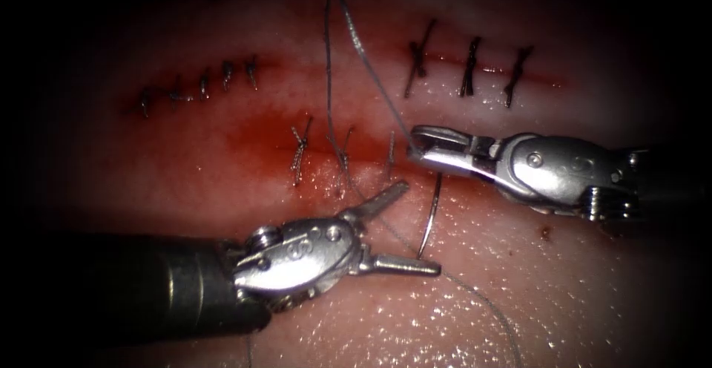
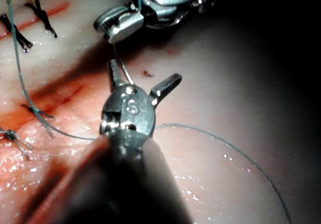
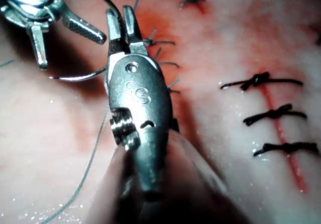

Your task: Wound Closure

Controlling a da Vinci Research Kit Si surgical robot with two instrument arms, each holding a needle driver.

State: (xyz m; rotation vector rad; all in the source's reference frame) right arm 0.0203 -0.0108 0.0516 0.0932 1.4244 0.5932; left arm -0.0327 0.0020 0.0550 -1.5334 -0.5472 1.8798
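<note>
My right tool (image 1: 415,145) comes in from the right with its jaws shut on the curved needle (image 1: 430,216) near its thread end. The needle hangs free of the tissue (image 1: 519,286) by the right end of the lower cut (image 1: 259,134), its tip pointing down. My left tool (image 1: 419,228) stands open with the needle's lower part between its spread jaws, and it holds nothing. Thread (image 1: 363,49) rises from the right jaws toward the far edge. In the left wrist view the needle (image 2: 124,66) drops from the right tool (image 2: 108,28) to the open left tool (image 2: 144,72). In the right wrist view the needle (image 3: 75,76) leaves the right tool (image 3: 121,13).
Three dark stitches (image 1: 469,67) close the upper cut's right part, and several smaller ones (image 1: 204,86) its left part. Three stitches (image 1: 343,149) cross the lower cut amid red fluid. A slack loop of thread (image 1: 489,309) lies on the near tissue.
</note>
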